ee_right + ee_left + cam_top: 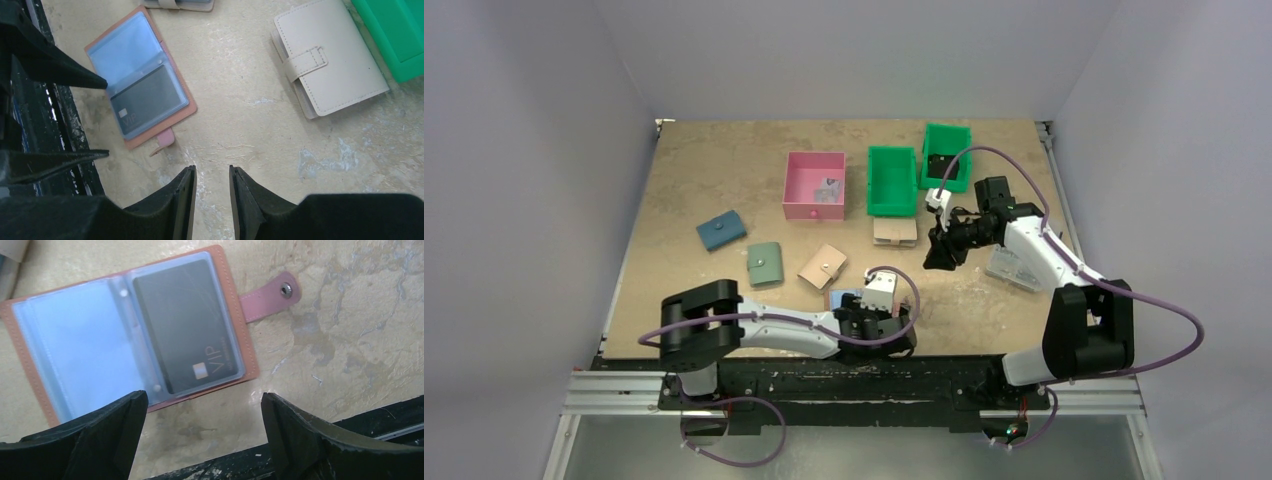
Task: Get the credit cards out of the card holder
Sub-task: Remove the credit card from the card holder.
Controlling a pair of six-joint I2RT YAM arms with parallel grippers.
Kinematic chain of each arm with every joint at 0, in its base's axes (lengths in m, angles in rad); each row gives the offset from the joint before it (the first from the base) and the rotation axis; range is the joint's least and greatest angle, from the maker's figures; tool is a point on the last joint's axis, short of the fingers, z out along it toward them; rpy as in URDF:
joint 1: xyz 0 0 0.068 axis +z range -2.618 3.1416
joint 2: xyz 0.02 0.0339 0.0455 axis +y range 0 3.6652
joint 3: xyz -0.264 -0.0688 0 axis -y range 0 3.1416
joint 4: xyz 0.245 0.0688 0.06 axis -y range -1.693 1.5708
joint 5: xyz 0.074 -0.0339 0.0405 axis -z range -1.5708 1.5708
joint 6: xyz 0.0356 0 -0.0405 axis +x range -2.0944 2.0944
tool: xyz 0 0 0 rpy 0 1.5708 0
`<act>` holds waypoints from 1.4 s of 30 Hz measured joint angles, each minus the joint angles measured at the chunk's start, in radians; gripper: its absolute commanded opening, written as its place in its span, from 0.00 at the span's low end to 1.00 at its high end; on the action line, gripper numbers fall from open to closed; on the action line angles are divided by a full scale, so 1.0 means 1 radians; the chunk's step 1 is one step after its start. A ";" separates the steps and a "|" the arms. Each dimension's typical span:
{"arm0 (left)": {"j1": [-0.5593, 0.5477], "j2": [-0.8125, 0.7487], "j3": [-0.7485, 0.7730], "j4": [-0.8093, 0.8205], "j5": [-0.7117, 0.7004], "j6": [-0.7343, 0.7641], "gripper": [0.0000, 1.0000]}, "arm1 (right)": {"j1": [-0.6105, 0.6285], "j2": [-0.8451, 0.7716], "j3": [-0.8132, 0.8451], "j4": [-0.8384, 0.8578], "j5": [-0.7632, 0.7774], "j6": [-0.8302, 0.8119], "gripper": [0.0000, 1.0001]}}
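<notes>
The card holder (80,350) lies spread open on the table near the front edge, terracotta outside, light blue sleeves inside, snap tab to one side. A black credit card (185,325) marked VIP sits in its right-hand sleeve. My left gripper (205,402) hovers just short of the holder's near edge, open wide and empty. The right wrist view shows the same holder (135,50) and black card (147,100). My right gripper (212,172) hangs over bare table, open by a narrow gap, holding nothing. A pale object (1014,268) lies beside the right arm.
A pink box (814,185) and two green bins (892,180) (946,155) stand at the back. A blue wallet (721,231), a sage green one (765,263) and beige ones (823,266) (330,55) lie mid-table. The black front rail (350,425) runs right by the left gripper.
</notes>
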 measured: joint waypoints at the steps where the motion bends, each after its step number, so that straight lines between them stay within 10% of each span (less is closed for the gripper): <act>1: -0.005 0.027 0.025 -0.013 -0.002 -0.006 0.90 | -0.001 0.000 0.000 0.000 0.000 0.001 0.38; 42: 0.130 0.175 0.231 -0.190 0.029 -0.119 0.76 | -0.012 0.018 0.003 0.001 0.018 0.004 0.38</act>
